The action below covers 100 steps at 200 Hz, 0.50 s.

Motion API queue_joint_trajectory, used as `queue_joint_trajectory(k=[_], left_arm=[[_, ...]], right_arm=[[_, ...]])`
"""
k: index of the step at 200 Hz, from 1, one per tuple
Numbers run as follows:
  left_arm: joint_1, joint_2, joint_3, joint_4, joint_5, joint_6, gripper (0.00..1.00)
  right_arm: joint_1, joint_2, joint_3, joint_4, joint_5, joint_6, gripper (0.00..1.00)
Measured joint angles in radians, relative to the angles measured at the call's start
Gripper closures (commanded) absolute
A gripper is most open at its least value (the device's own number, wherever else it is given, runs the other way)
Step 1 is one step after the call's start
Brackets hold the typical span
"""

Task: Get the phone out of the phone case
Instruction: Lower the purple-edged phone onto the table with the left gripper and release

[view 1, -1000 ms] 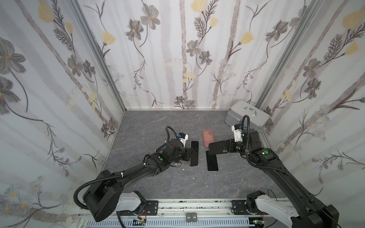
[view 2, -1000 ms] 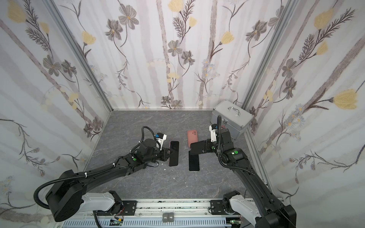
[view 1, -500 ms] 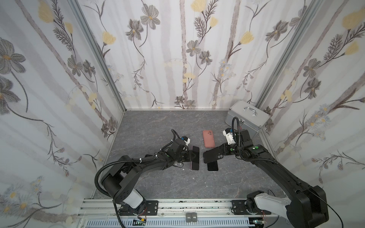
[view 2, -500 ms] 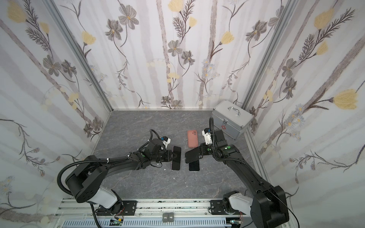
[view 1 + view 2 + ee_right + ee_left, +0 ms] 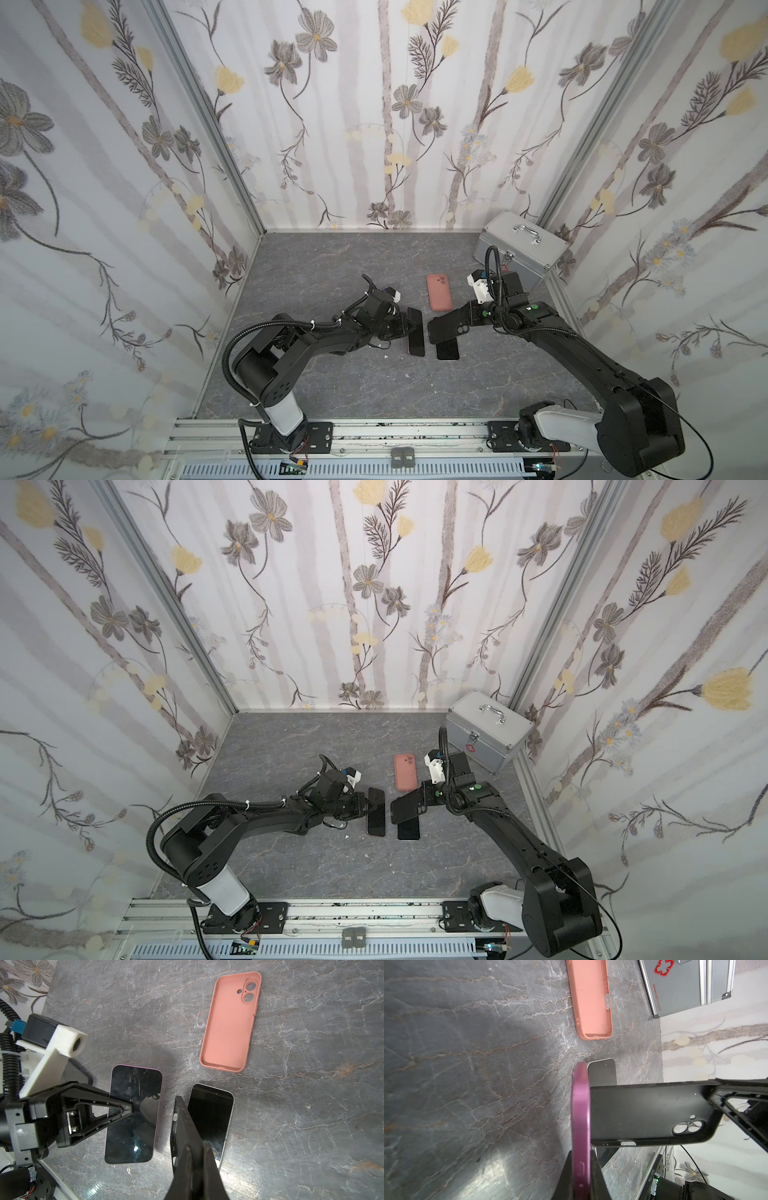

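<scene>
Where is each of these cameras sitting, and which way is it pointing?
Both top views: high over the near edge, looking down at the table; the left arm and right arm show whole.
Left wrist: on the left arm, looking along the left gripper pinching the purple phone.
Right wrist: on the right arm, looking down past the right gripper holding the black case.
Shared: both wrist views show the pink case.

Black case [image 5: 446, 328] and purple phone [image 5: 416, 343] now lower, closer together.
</scene>
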Motion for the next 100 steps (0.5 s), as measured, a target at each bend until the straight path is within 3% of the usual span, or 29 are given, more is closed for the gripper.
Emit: queue_joint_trajectory(k=[100], left_arm=[[0.013, 0.072, 0.010, 0.020, 0.048, -0.042, 1.00]], right_arm=[[-0.002, 0.058, 0.016, 0.000, -0.012, 0.002, 1.00]])
